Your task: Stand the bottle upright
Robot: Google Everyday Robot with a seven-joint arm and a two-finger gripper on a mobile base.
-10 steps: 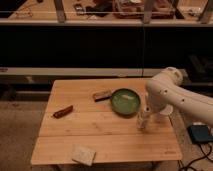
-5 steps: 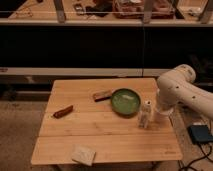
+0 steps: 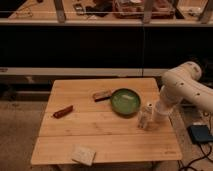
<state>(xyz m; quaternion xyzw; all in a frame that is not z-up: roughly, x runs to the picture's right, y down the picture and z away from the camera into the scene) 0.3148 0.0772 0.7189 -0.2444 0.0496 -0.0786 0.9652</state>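
**Claw [image 3: 151,111] well above the table, near the bottle [image 3: 144,120] at the table's right side**

Well above the right part of a wooden table [image 3: 100,131]: the claw, at the end of a thick white arm [image 3: 182,86] bending in from the right. About half open and opening; cannot tell whether holding anything.

Below and to the left of the claw: the bottle, small and pale, on the wood near the table's right edge. Looks upright or close to it. Cannot tell whether touched by the claw or only close beside it.

Just up and left of the bottle: a round green bowl [image 3: 125,101], flat on the planks. Very near the bottle; cannot tell whether touching.

Left of the bowl, close to its rim: a small brown block [image 3: 101,95], lying flat.

Farther left, well apart from the rest: a slim reddish-brown stick [image 3: 63,111], lying at a slant.

At the front edge, left of the middle: a pale square block [image 3: 83,155], flat on the wood and well apart from the bottle.

On the floor to the right of the table, under the arm: a dark blue flat box [image 3: 201,134].

Behind the table: a long dark front, and above it a shelf [image 3: 100,22] with blurred clutter.
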